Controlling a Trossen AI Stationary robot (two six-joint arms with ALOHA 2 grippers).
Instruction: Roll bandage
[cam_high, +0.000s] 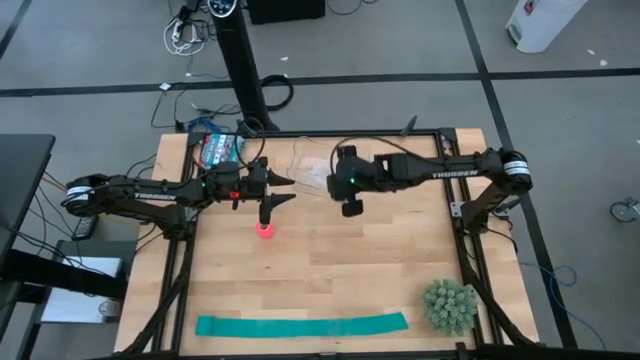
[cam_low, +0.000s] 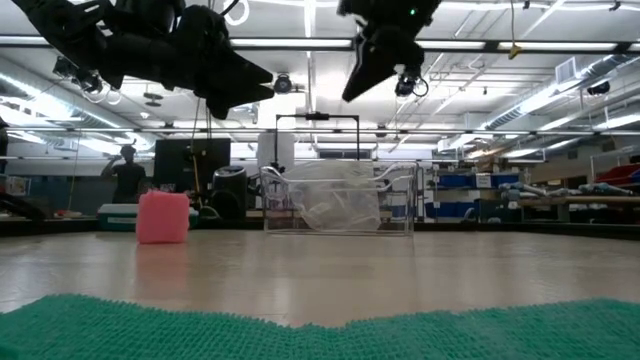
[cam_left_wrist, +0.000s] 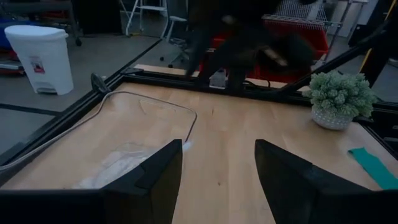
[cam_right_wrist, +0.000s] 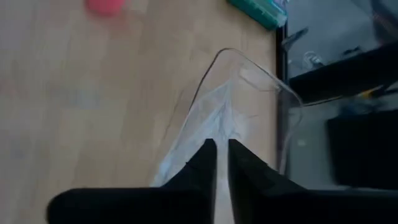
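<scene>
The rolled pink bandage (cam_high: 264, 231) stands on the counter (cam_high: 380, 270), at six o'clock from the left pincer (cam_high: 280, 190), fingers apart; the right pincer (cam_high: 312, 186) nearly together, empty.

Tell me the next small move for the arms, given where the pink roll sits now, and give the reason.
Probably move the right arm further left over the clear tray, left arm still. The pink bandage already stands as a compact roll on the table, touched by nothing. The left gripper hangs above it with jaws half open, and the right gripper is raised over the clear tray, jaws nearly together and empty. The teal bandage still lies unrolled.
</scene>
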